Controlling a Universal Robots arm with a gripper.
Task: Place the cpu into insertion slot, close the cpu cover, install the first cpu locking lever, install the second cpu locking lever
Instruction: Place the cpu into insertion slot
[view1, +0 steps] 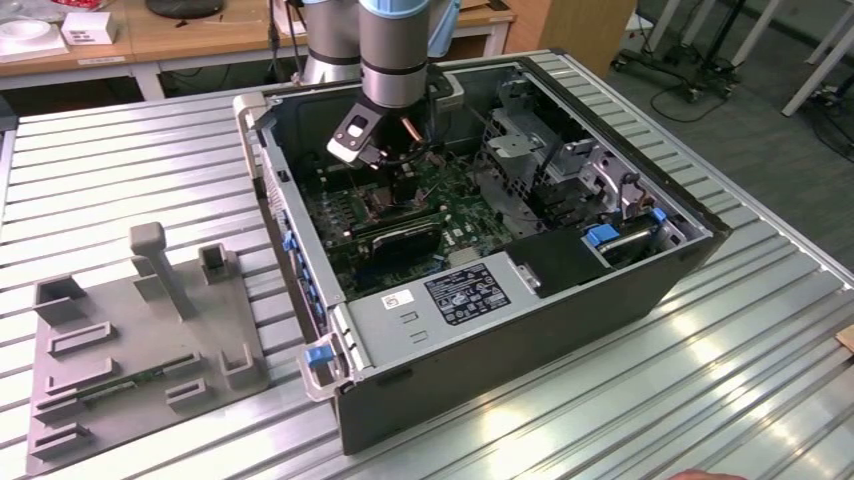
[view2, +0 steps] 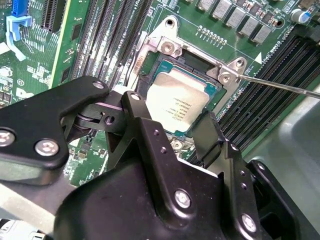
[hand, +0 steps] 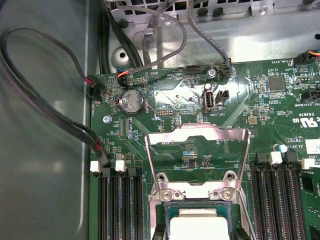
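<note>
The cpu (view2: 175, 102) lies flat in the insertion slot (view2: 191, 59) on the green motherboard, its silver top facing up. My gripper (view2: 169, 107) straddles it, and the black fingers (view2: 131, 100) press against two opposite edges of the chip. In the first wrist view the cpu (hand: 198, 224) sits just below the cpu cover (hand: 197, 134), which stands swung open and upright from its hinge. A thin wire locking lever (view2: 280, 87) sticks out unlatched beside the socket. In the exterior view my gripper (view1: 384, 165) reaches down into the open computer case (view1: 507, 340).
Long black memory slots (hand: 117, 205) flank the socket on both sides. Cables (hand: 45, 110) run along the case wall near a coin battery (hand: 132, 101). A metal drive cage (view1: 547, 160) fills the exterior view's right of the case. A grey fixture plate (view1: 134, 340) lies on the table.
</note>
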